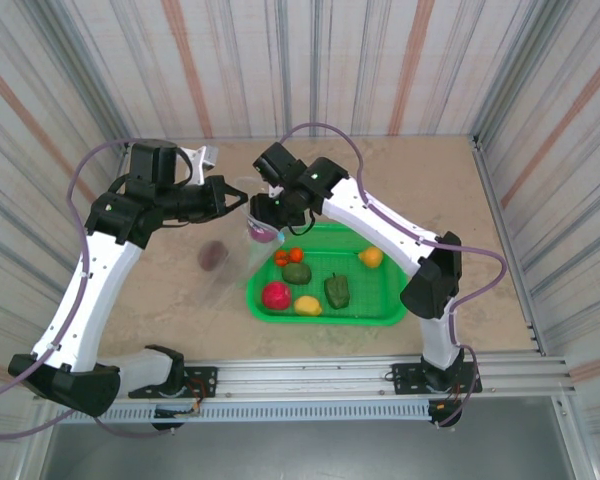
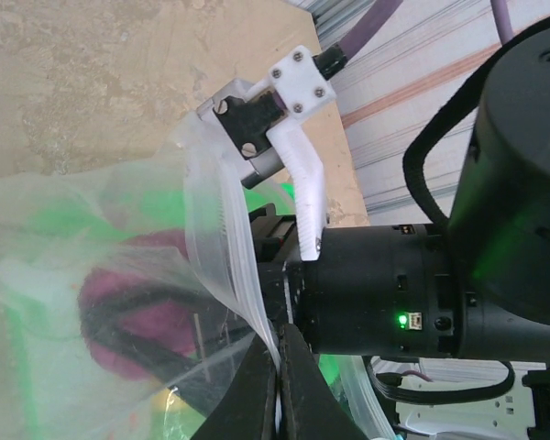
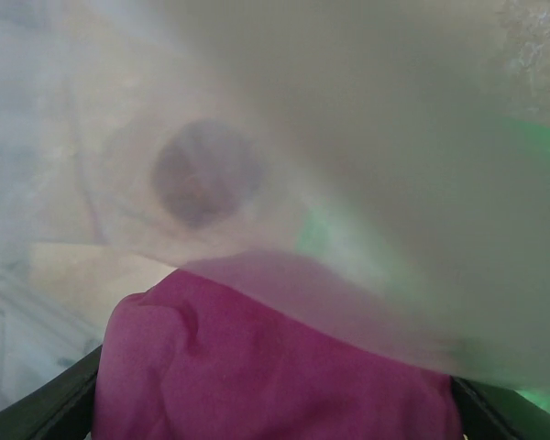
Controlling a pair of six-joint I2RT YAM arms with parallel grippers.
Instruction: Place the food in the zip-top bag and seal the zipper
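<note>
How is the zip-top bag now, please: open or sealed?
Open: left gripper pinches one zipper side; right gripper holds purple food in its mouth.

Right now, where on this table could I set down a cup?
Bare tabletop lies at the far right, between the white right arm and the striped wall, and near left, between the white left arm and the clear plastic bag. The middle is crowded: left gripper and right gripper meet at the bag's mouth beside the green mesh plastic basket.

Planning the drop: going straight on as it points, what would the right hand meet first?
Likely the clear zip-top bag, just past its magenta food; a dark purple food lies beyond. Depth unclear.
</note>
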